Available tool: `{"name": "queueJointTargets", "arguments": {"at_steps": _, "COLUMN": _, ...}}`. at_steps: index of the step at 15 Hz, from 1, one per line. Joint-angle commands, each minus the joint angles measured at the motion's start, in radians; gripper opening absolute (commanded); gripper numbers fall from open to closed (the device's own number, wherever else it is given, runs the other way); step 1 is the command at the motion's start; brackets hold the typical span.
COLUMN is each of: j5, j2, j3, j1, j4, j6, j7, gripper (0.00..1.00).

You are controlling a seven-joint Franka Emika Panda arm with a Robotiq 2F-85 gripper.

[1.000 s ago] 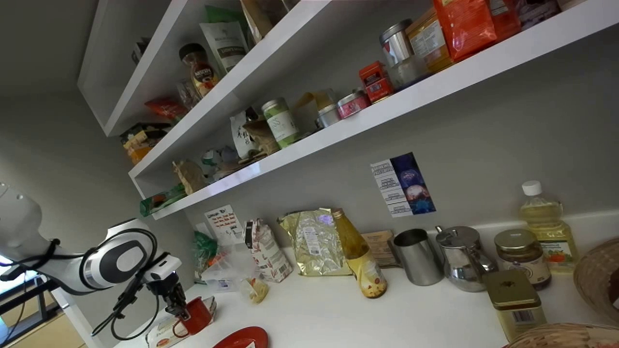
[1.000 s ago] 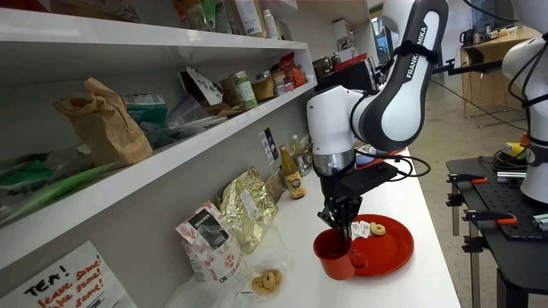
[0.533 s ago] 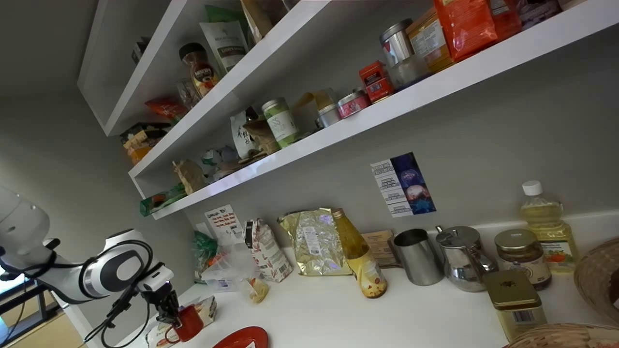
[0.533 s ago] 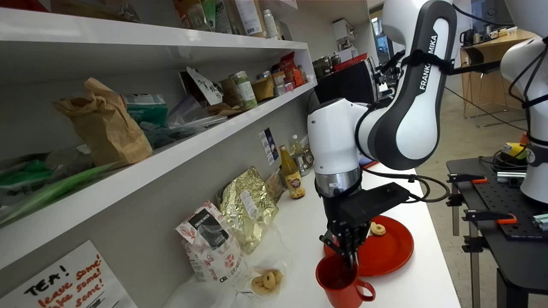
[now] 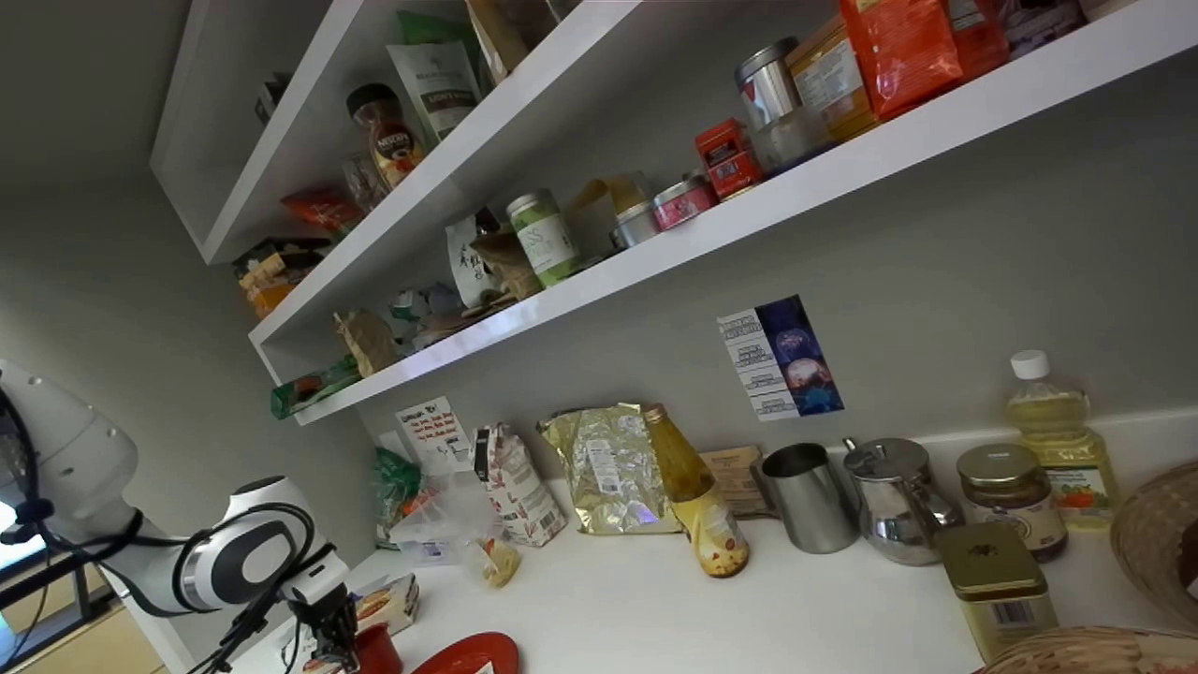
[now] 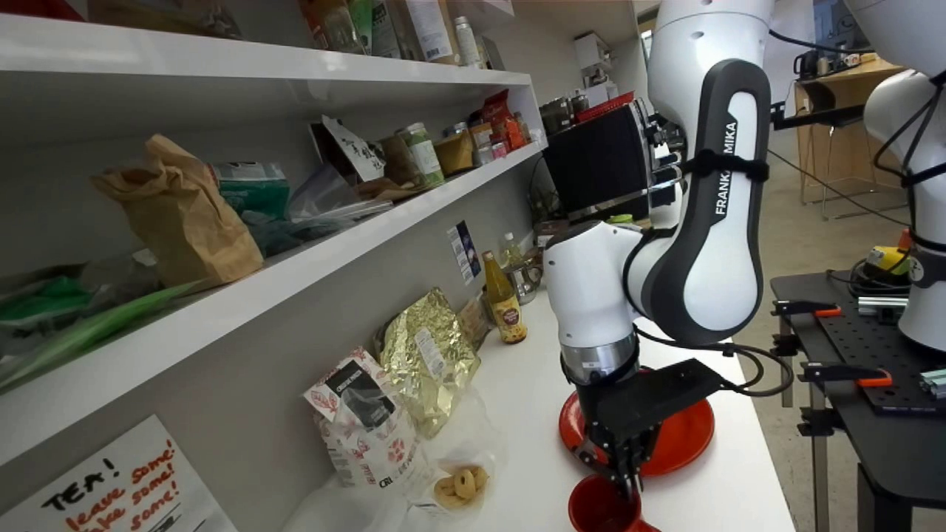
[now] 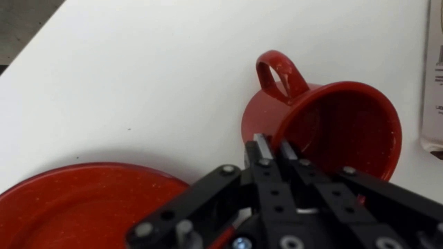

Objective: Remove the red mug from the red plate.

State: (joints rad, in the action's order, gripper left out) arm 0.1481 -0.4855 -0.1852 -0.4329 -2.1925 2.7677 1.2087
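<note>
The red mug (image 7: 266,110) has its rim between the two fingers of my gripper (image 7: 273,145) in the wrist view. One finger is inside the mug and one outside, shut on its wall. The mug's handle points away from the fingers. The mug also shows in both exterior views (image 5: 378,650) (image 6: 596,510), cut off by the lower edge. I cannot tell whether its base touches the counter. The flat red plate (image 7: 86,207) lies beside the mug, apart from it. It shows partly behind the gripper in an exterior view (image 6: 684,436) and at the lower edge (image 5: 473,653).
A carton (image 7: 434,79) lies near the mug. A clear bag of ring biscuits (image 6: 462,488), a white-red packet (image 6: 362,421), a gold foil bag (image 6: 429,362) and a bottle (image 6: 505,303) stand along the wall. Shelves (image 6: 295,292) overhang it. The counter's edge (image 7: 31,38) shows.
The arm has carried the mug lower and farther from the plate. Its handle has swung round a little. The plate has not moved.
</note>
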Motion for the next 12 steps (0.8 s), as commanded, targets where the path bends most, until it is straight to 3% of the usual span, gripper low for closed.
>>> {"name": "queueJointTargets", "arguments": {"at_steps": 1, "j5": 0.038, "j2": -0.038, "j3": 0.000, "j1": 0.008, "j4": 0.029, "j6": 0.024, "j7": -0.007, "gripper": 0.02}}
{"name": "queueJointTargets", "arguments": {"at_steps": 2, "j5": 0.048, "j2": -0.040, "j3": -0.009, "j1": 0.017, "j4": 0.032, "j6": 0.019, "j7": -0.021, "gripper": 0.02}}
{"name": "queueJointTargets", "arguments": {"at_steps": 3, "j5": 0.032, "j2": -0.010, "j3": 0.006, "j1": 0.000, "j4": 0.008, "j6": 0.004, "j7": -0.009, "gripper": 0.32}}
{"name": "queueJointTargets", "arguments": {"at_steps": 4, "j5": 0.033, "j2": -0.010, "j3": 0.006, "j1": 0.001, "j4": 0.008, "j6": 0.004, "j7": -0.009, "gripper": 0.08}}
{"name": "queueJointTargets", "arguments": {"at_steps": 6, "j5": 0.033, "j2": -0.010, "j3": 0.006, "j1": 0.000, "j4": 0.005, "j6": 0.004, "j7": -0.009, "gripper": 0.22}}
{"name": "queueJointTargets", "arguments": {"at_steps": 7, "j5": 0.040, "j2": -0.005, "j3": -0.004, "j1": 0.009, "j4": 0.005, "j6": -0.009, "j7": -0.020, "gripper": 0.54}}
{"name": "queueJointTargets", "arguments": {"at_steps": 9, "j5": 0.050, "j2": 0.024, "j3": -0.026, "j1": 0.030, "j4": -0.011, "j6": -0.021, "j7": -0.054, "gripper": 0.58}}
{"name": "queueJointTargets", "arguments": {"at_steps": 10, "j5": 0.034, "j2": -0.007, "j3": 0.001, "j1": 0.004, "j4": 0.004, "j6": -0.001, "j7": -0.020, "gripper": 0.39}}
{"name": "queueJointTargets", "arguments": {"at_steps": 12, "j5": 0.036, "j2": -0.001, "j3": -0.004, "j1": 0.006, "j4": 0.004, "j6": -0.003, "j7": -0.025, "gripper": 0.53}}
